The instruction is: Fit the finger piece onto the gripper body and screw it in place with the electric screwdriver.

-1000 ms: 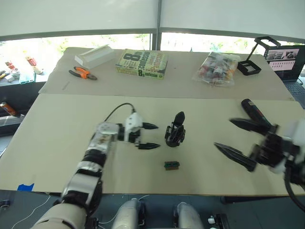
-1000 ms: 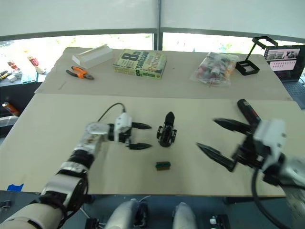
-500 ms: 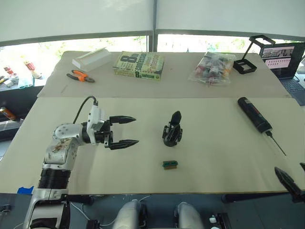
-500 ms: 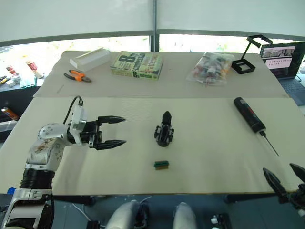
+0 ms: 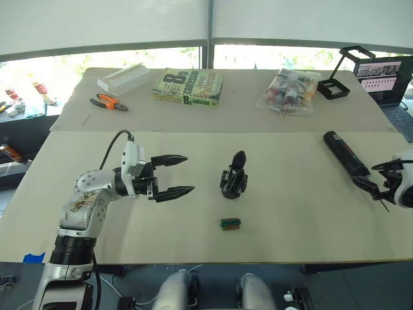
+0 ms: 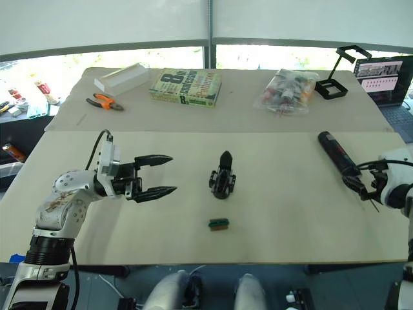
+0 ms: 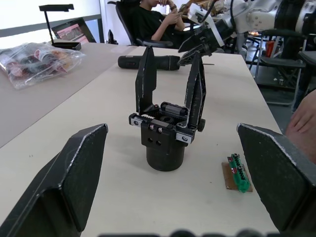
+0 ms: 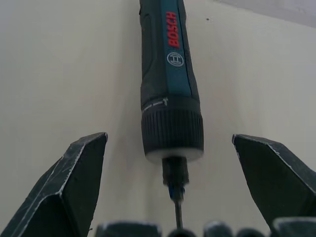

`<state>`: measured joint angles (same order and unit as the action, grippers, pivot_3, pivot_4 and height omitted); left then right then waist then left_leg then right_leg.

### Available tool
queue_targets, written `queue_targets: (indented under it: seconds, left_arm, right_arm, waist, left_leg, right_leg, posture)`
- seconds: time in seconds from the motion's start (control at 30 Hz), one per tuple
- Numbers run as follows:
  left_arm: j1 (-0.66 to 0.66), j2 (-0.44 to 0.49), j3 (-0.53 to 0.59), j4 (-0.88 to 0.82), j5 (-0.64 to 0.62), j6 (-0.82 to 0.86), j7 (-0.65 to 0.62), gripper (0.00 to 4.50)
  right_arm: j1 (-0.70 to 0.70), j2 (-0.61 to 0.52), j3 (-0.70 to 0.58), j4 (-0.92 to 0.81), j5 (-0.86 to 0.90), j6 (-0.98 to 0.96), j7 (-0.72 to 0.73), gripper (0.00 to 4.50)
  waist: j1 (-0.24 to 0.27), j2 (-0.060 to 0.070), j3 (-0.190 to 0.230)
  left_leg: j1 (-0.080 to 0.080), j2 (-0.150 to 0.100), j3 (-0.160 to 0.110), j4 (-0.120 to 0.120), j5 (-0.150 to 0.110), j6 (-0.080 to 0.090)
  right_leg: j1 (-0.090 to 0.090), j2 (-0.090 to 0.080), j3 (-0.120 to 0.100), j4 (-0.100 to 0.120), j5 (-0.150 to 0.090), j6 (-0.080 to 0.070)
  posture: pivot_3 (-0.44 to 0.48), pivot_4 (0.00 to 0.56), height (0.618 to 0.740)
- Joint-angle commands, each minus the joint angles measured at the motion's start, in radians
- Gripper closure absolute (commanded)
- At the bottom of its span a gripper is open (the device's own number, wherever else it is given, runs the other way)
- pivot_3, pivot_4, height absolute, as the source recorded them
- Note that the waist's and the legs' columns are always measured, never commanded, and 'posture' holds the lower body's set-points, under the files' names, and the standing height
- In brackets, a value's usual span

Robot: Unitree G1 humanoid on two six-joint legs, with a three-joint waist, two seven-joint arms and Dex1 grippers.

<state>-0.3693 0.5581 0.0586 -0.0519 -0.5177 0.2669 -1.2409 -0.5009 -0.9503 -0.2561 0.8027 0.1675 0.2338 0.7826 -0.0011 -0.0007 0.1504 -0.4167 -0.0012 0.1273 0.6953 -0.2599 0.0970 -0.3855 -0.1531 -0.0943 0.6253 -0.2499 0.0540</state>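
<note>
The black cylindrical electric screwdriver (image 5: 344, 155) lies near the beige worktop's (image 5: 290, 219) right edge. The right gripper (image 8: 174, 195), fingers spread, straddles its bit end. The chunky black gripper body (image 5: 234, 177) stands mid-worktop, facing the left gripper (image 5: 179, 174), fingers apart.

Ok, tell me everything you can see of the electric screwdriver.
The electric screwdriver is a thick, dark cylinder of what looks like plastic, with red lettering and a small round mark along its side. A ribbed collar sits at one end, and a thin metal bit sticks out of it. It lies flat on the pale table, at the robot's right, with the bit end nearer the robot. The right gripper is at that bit end, its fingers open to either side, not touching it.
</note>
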Motion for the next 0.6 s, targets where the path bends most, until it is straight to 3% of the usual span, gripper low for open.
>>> queue_targets:
  seconds: [0.03, 0.23, 0.5, 0.6]
  left_arm:
    - [0.0, 0.012, 0.014, -0.044, -0.025, 0.005, 0.011, 0.06]
    - [-0.009, 0.028, 0.017, -0.045, -0.032, 0.013, 0.012, 0.06]
    - [-0.039, 0.061, 0.022, -0.033, -0.038, 0.017, 0.006, 0.06]
    - [-0.043, 0.062, 0.019, -0.036, -0.039, 0.019, 0.009, 0.0]
  right_arm:
    - [-0.104, -0.007, 0.021, 0.171, -0.051, -0.11, -0.035, 0.0]
    - [-0.229, 0.029, 0.054, 0.376, -0.095, -0.198, -0.061, 0.0]
    - [-0.292, 0.063, 0.05, 0.449, -0.106, -0.206, -0.028, 0.0]
    - [-0.293, 0.068, 0.047, 0.453, -0.102, -0.206, 0.002, 0.89]
  waist:
    - [0.0, 0.0, 0.0]
    - [-0.011, 0.0, 0.0]
    - [-0.017, 0.0, 0.0]
    - [-0.016, 0.0, 0.0]
  left_leg:
    - [0.0, 0.0, 0.0, 0.0, 0.0, 0.0]
    - [0.0, 0.0, 0.0, 0.0, 0.001, -0.002]
    - [0.0, 0.001, 0.0, -0.001, 0.002, -0.003]
    - [0.0, 0.001, 0.0, -0.001, 0.002, -0.003]
  right_leg:
    - [0.0, 0.0, 0.0, 0.0, 0.0, 0.0]
    - [0.0, 0.001, 0.0, 0.0, 0.0, 0.0]
    - [0.0, 0.002, 0.0, 0.0, 0.0, 0.0]
    - [0.0, 0.002, 0.0, -0.001, 0.0, 0.0]
  posture:
    - [0.0, 0.15, 0.74]
    - [0.0, 0.15, 0.74]
    - [0.0, 0.15, 0.74]
    - [0.0, 0.15, 0.74]
